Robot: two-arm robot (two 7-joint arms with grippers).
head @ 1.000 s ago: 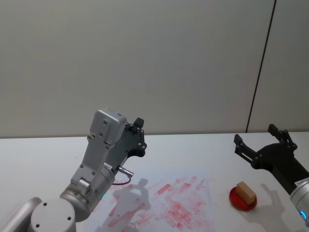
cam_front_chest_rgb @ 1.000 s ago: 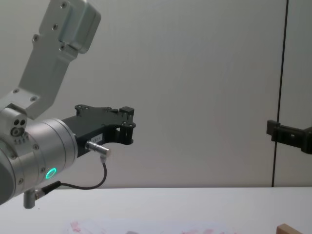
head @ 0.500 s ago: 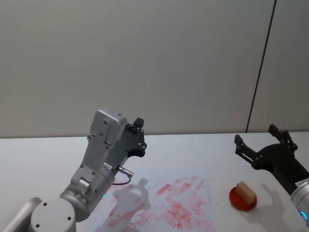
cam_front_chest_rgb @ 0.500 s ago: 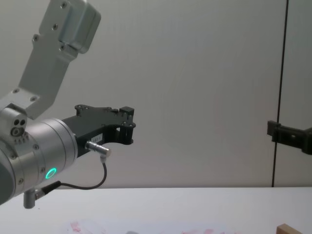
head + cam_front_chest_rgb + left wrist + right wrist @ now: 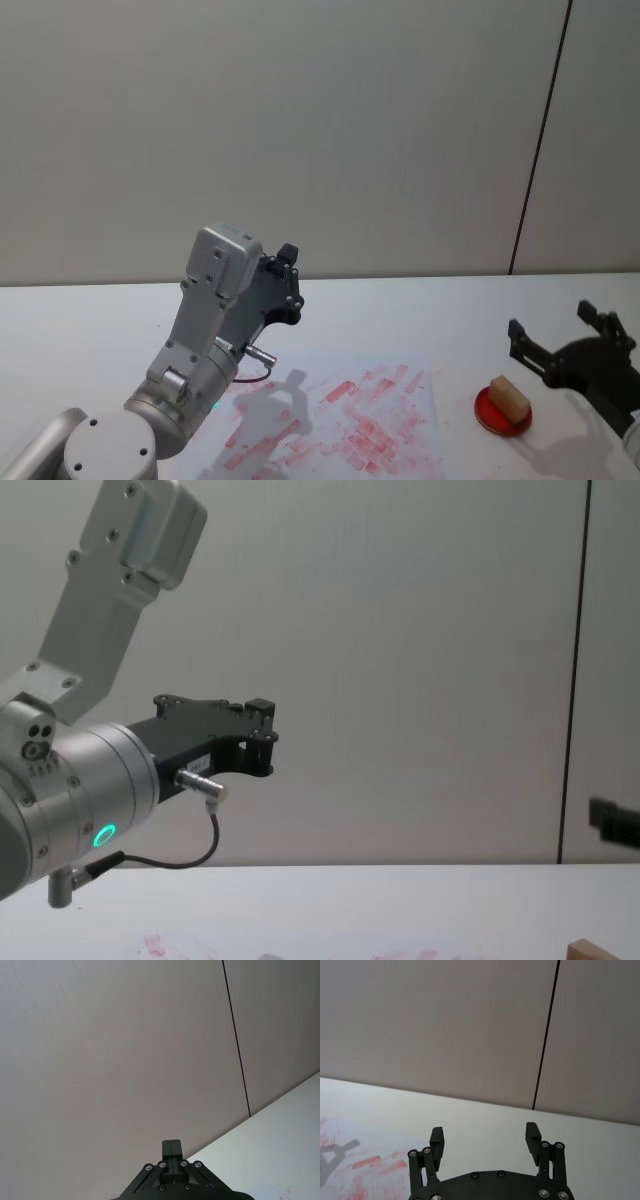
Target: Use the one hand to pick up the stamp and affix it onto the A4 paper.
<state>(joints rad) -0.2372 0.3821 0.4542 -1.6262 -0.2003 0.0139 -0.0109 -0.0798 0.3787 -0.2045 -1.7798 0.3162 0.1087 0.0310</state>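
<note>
Wooden stamp (image 5: 508, 397): a small light-brown block resting on a round red pad (image 5: 488, 414), near the right side of the white table (image 5: 100, 320). Neither gripper touches it.
A4 paper (image 5: 405, 455): a white sheet lying flat on the table, just left of the red pad and covered in pinkish-red ink smudges.
Right gripper (image 5: 551, 322): black, held above the table at the right edge, just right of the stamp. Its jaws are spread wide with nothing between them.
Left gripper (image 5: 288, 262): black, raised on the left above the paper's far left corner, pointing toward the far wall. Its fingers (image 5: 171, 1148) are pressed together and hold nothing.
Wall (image 5: 300, 120): plain grey, with one dark vertical seam toward the right.
</note>
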